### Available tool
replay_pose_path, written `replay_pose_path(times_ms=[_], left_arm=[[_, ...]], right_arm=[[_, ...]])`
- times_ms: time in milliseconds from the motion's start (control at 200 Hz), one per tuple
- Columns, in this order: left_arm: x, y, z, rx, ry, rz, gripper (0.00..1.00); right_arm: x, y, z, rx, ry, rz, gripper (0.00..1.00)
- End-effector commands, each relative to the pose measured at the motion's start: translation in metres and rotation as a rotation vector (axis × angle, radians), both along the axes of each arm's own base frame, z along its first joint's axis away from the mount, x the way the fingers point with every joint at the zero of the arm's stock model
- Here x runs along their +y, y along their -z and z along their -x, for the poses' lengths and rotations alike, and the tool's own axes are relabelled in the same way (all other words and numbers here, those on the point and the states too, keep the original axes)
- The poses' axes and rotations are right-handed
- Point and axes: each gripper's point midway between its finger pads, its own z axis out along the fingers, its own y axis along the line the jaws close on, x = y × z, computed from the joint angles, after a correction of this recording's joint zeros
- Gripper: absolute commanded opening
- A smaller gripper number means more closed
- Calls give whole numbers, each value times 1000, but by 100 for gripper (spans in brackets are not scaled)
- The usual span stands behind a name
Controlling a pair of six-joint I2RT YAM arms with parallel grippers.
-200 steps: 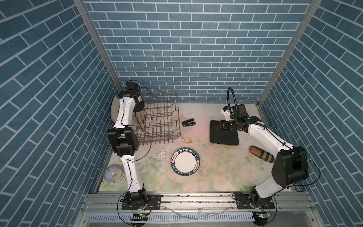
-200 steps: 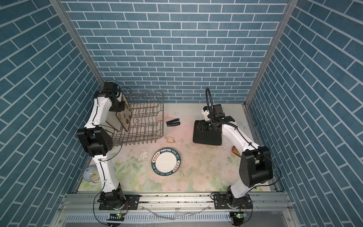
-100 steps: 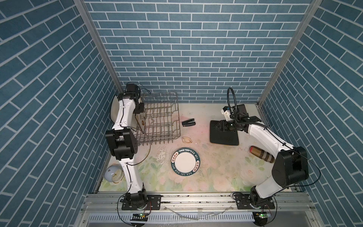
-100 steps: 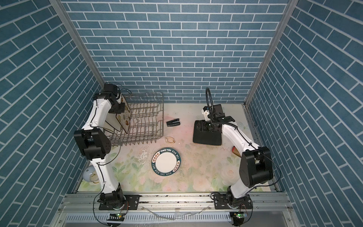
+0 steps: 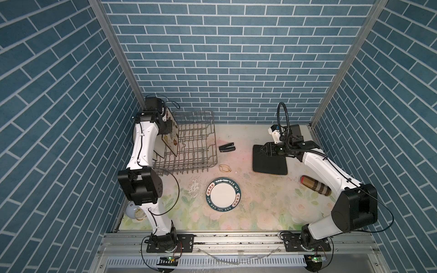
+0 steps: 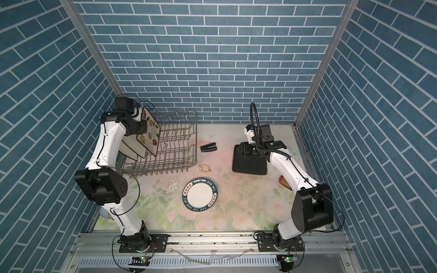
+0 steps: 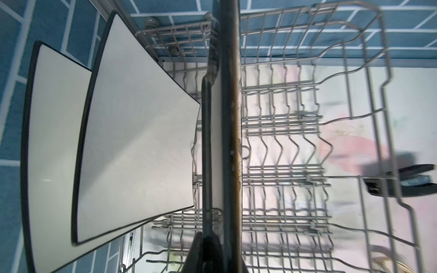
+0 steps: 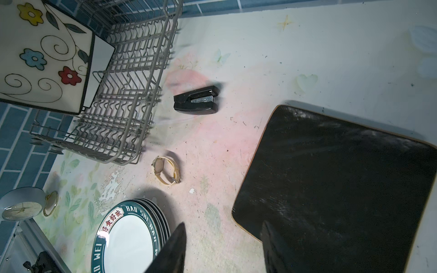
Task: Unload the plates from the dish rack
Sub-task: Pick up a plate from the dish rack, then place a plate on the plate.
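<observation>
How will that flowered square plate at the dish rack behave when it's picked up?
The flowered plate looks glazed and rigid, so it is probably stiff, slick and breakable. It is held on edge by one rim, so it may swing. The dish rack's wire tines could catch its lower edge.

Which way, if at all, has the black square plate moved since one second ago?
No. In a top view the black square plate keeps the same place, as near to the black stapler and the wristwatch as before.
</observation>
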Motion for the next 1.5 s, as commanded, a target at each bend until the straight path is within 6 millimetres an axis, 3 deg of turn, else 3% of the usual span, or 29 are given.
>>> replay_pose_path(times_ms=[0, 340, 610, 960, 1340, 1495], left_arm=[[-19, -63, 0, -221, 47, 74, 0], [-85, -114, 29, -420, 235, 425, 0], [-121, -142, 37, -519, 341, 652, 0], [-189, -146, 43, -533, 501, 906, 0], [-242, -135, 58, -469, 605, 1079, 0], [-272, -132, 66, -414, 681, 1149, 0]], right_arm=[[3, -9, 4, -16, 5, -38, 53], [14, -29, 1, -30, 40, -179, 52], [17, -41, -1, -47, 59, -229, 52], [23, -65, -3, -79, 82, -356, 52], [28, -79, 2, -97, 69, -438, 52], [32, -83, 2, -102, 54, -484, 52]])
